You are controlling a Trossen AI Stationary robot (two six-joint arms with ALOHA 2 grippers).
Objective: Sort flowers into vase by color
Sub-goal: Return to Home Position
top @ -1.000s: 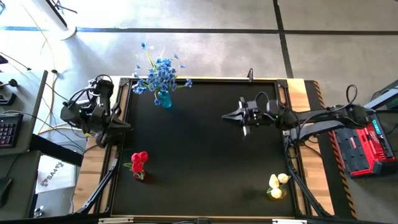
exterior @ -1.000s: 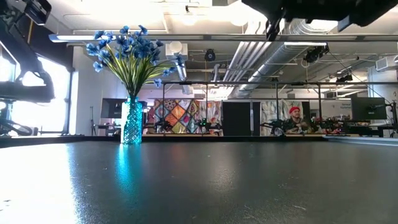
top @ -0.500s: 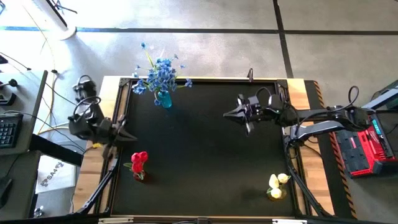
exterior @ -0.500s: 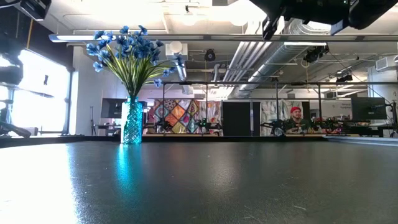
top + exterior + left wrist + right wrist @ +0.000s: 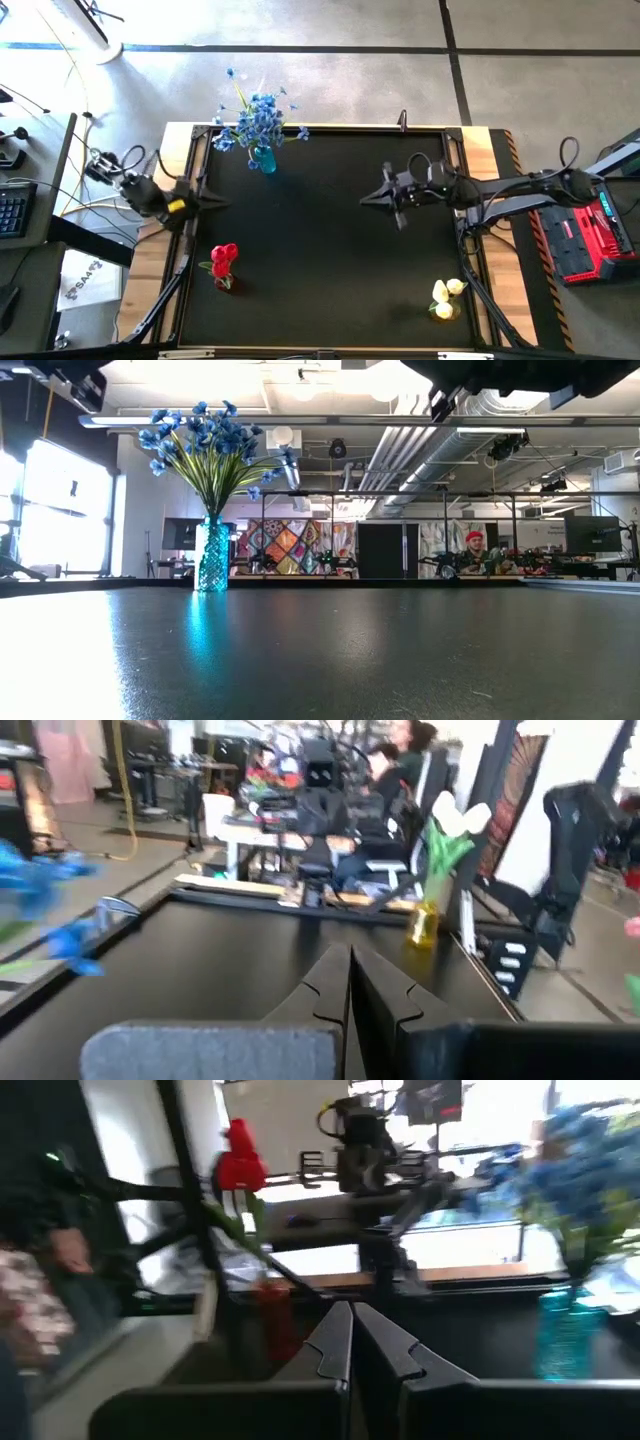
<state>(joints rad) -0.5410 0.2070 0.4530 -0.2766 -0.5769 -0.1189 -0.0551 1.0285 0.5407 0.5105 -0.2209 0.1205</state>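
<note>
Standing apart near corners of the tabletop, each colour in its own vase, the blue flowers, red tulips and yellow tulips look fully sorted, so the left arm at the left edge and the right arm right of centre hover with jaws pressed together, empty.
</note>
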